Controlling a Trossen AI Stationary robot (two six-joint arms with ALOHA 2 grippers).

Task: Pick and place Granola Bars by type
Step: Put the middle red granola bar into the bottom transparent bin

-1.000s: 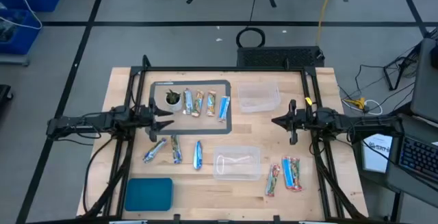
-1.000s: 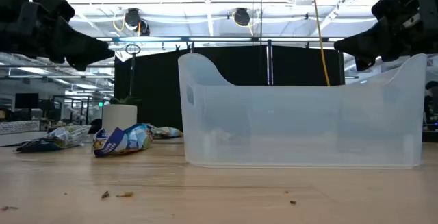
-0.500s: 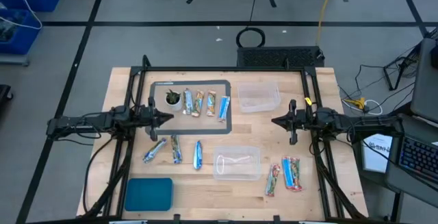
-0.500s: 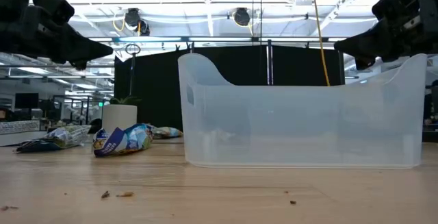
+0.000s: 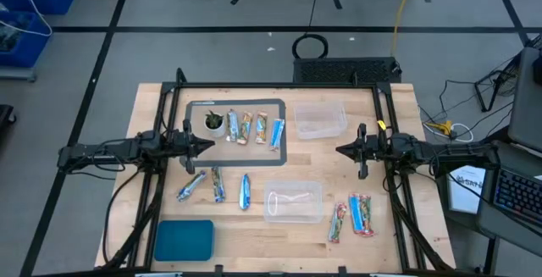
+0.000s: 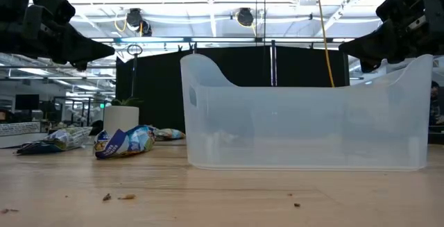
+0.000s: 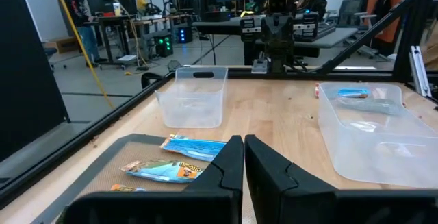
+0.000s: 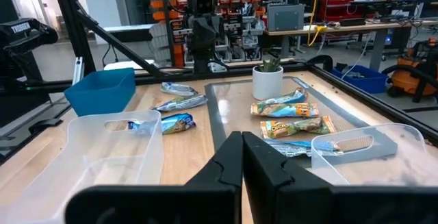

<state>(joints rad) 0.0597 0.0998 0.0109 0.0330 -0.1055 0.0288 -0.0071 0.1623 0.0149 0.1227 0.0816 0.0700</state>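
A teal rectangular bin (image 5: 184, 240) lies at the wooden table's (image 5: 339, 175) near edge. Beyond it, three shiny wrapped granola bars (image 5: 218, 185) lie loose beside a clear plastic tub (image 5: 293, 202); three more bars (image 5: 354, 215) lie to the tub's right. The left gripper (image 5: 208, 146), fingers pressed together and empty, hovers above the left part of a grey-rimmed tray (image 5: 281, 152). The tray holds four bars (image 5: 252, 129) and a small white cup (image 5: 213, 124). A second clear tub (image 5: 319, 120) sits beside the tray. The right gripper (image 5: 340, 150), closed and empty, hovers well apart from any bar.
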